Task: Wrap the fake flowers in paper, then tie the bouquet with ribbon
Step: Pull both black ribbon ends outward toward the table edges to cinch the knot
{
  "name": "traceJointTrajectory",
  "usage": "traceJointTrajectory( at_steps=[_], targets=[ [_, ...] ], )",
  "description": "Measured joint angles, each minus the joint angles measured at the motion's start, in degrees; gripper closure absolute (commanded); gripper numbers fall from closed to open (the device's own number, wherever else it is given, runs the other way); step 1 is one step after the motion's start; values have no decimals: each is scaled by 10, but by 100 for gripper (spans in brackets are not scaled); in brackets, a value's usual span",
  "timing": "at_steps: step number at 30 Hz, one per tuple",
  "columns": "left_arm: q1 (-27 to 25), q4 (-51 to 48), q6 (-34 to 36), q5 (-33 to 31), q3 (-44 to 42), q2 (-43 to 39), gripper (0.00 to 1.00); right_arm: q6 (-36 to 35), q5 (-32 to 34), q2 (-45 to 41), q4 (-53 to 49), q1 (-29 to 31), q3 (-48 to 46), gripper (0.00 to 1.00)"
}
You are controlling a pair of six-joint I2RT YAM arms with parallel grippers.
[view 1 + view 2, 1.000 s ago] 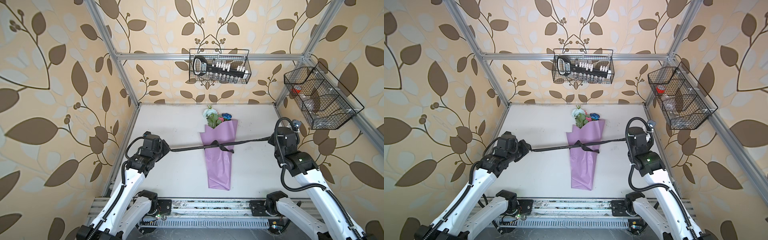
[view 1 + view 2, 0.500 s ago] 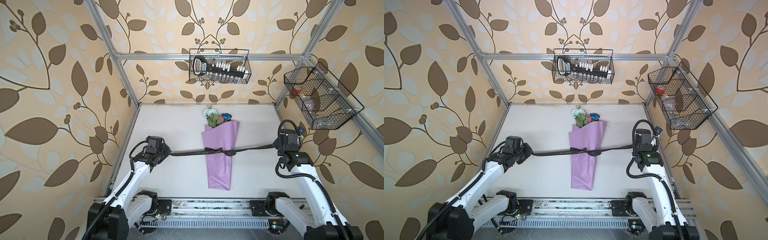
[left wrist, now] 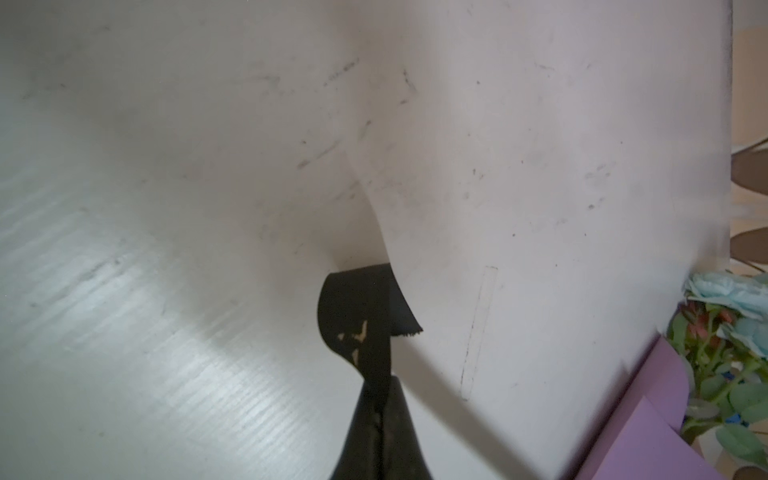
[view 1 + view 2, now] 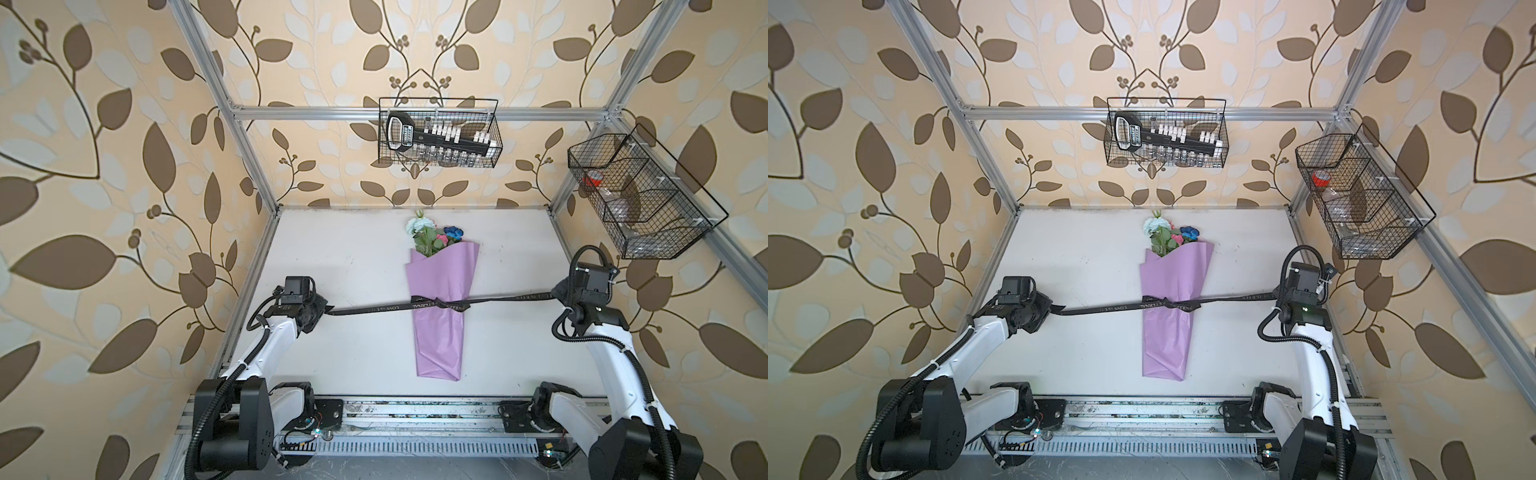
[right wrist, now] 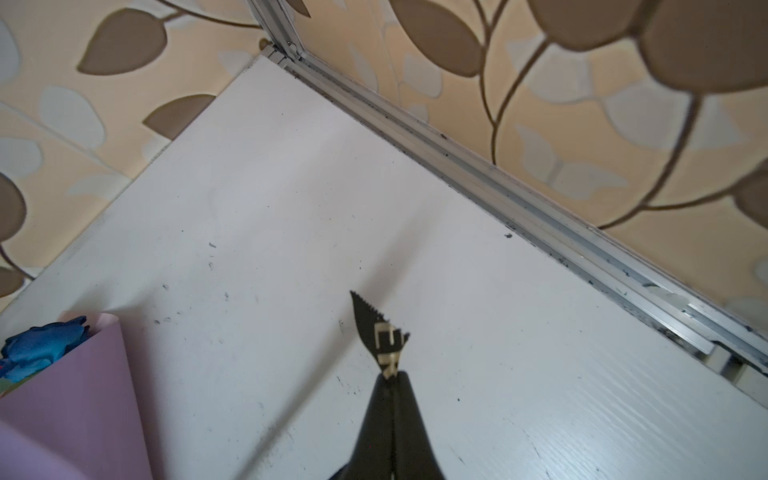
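The bouquet of fake flowers lies along the middle of the white table in both top views, lilac paper round it, blooms toward the back wall. A black lettered ribbon crosses the wrap and is knotted on it. It stretches straight out to both sides. My left gripper is shut on the ribbon's left end. My right gripper is shut on the right end. The wrap's edge shows in the right wrist view.
A wire basket with a black tool hangs on the back wall, and another wire basket on the right wall. Aluminium frame rails border the table close to both grippers. The arm bases stand on a rail at the front.
Both grippers have moved outward toward the side walls with the ribbon ends. The ribbon has gone straighter and the knot has drawn in on the wrap.
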Motion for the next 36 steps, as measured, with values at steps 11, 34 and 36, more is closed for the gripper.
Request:
traceJointTrajectory(
  at_steps=[11, 34, 36],
  targets=[
    [95, 18, -52, -24, 1, 63, 100, 18, -2, 36, 22, -1, 22, 100],
    [281, 44, -85, 17, 21, 139, 100, 51, -109, 116, 64, -206, 23, 100],
    [292, 43, -85, 21, 27, 145, 100, 55, -114, 125, 65, -217, 23, 100]
  ],
)
